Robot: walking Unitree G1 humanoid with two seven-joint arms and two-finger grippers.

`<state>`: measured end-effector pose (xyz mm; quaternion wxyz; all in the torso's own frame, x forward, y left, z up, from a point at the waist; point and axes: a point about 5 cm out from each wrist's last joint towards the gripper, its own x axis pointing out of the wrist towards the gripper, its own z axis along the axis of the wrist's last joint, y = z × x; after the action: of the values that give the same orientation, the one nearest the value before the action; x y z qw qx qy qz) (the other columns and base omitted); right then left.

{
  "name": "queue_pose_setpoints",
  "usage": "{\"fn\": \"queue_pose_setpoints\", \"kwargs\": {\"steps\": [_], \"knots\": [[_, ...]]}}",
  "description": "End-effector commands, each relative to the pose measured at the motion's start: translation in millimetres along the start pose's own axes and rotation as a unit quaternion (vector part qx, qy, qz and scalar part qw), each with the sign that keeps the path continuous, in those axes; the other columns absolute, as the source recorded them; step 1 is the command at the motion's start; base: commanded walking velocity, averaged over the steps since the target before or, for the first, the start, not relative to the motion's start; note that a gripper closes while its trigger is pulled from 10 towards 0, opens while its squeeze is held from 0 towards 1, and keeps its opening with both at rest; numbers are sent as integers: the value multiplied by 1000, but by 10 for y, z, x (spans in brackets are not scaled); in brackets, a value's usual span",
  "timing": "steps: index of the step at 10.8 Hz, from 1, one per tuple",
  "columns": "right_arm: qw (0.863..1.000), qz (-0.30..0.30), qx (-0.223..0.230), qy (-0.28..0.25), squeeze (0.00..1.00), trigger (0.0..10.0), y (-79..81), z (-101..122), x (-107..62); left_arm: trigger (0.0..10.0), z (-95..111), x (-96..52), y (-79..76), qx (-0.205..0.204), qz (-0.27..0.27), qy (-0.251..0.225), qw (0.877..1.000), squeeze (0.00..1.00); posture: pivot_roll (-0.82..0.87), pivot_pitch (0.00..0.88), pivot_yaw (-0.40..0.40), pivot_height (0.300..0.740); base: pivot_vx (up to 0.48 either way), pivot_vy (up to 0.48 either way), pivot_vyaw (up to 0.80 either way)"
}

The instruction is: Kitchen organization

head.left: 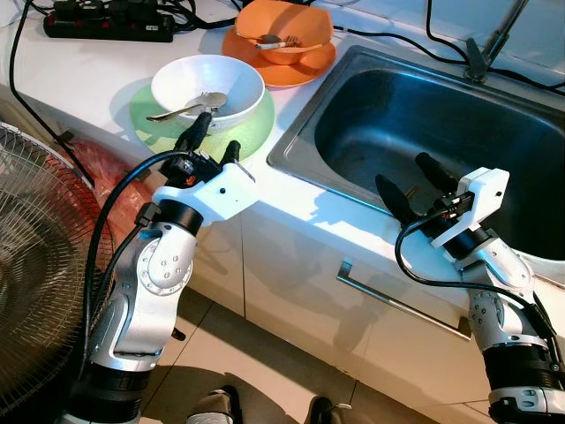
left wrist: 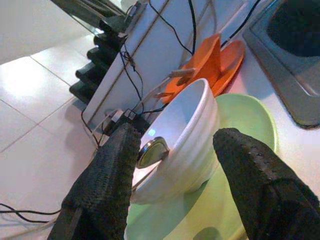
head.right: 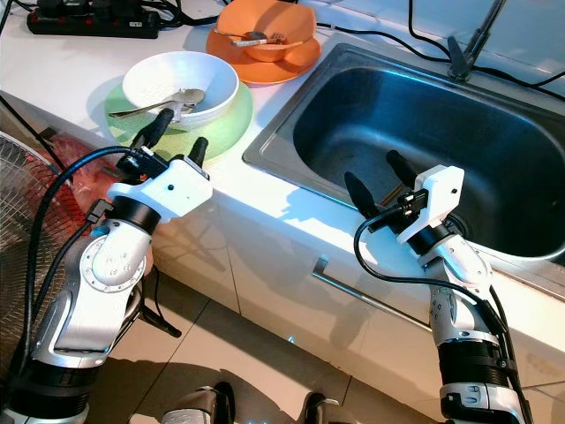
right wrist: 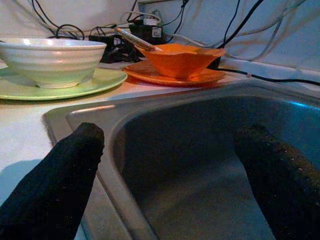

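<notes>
White bowl [head.left: 208, 88] sits on a pale green plate [head.left: 252, 132] on the white counter [head.left: 88, 75], to the left of the sink [head.left: 424, 132]. A metal spoon [head.left: 181, 108] lies in the bowl, handle sticking out over the rim toward the counter's front edge. Bowl upright, ribbed on its outer wall in the left wrist view.

Left end effector [head.left: 216, 141] is at the near side of the green plate, fingers spread wide. One fingertip [left wrist: 117, 165] is up beside the bowl's rim near the spoon, the other [left wrist: 245, 165] lies over the plate's near edge; the bowl stands beyond them. Contact with the bowl cannot be told. It holds nothing.

Behind and toward the sink: an orange bowl [head.left: 287, 35] on an orange plate [head.left: 305, 66], with a utensil [head.left: 275, 41] resting in it. The orange plate sits just beside the green one and close to the sink's corner.

Right end effector [head.left: 413, 181] hovers over the front edge of the steel sink, fingers wide apart and empty, pointing into the basin.

Black power strip [head.left: 110, 22] with cables at the back of the counter. Wire fan guard [head.left: 35, 265] at the lower left, beside the left arm. Drawer handle [head.left: 397, 305] on the cabinet front below the sink. Tiled floor [head.left: 265, 371] below.
</notes>
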<state>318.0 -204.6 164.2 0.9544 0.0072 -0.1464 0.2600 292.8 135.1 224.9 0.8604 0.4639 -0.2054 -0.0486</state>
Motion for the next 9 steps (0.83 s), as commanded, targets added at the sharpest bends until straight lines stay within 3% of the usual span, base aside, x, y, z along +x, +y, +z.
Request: {"fn": "queue_pose_setpoints", "kwargs": {"steps": [1,4,9], "knots": [[999,3,25,34,0,10000,60,-188,-56,10000,23,-8,35,5,8,-4,1000,0,134,179,-41,740,0,0,0],[999,4,25,35,0,10000,65,-192,-54,10000,75,20,93,3,18,-10,1000,0,135,178,-42,740,0,0,0],[999,7,27,34,0,10000,78,-197,-47,10000,-43,48,156,18,34,23,999,0,134,168,-41,740,0,0,0]]}}
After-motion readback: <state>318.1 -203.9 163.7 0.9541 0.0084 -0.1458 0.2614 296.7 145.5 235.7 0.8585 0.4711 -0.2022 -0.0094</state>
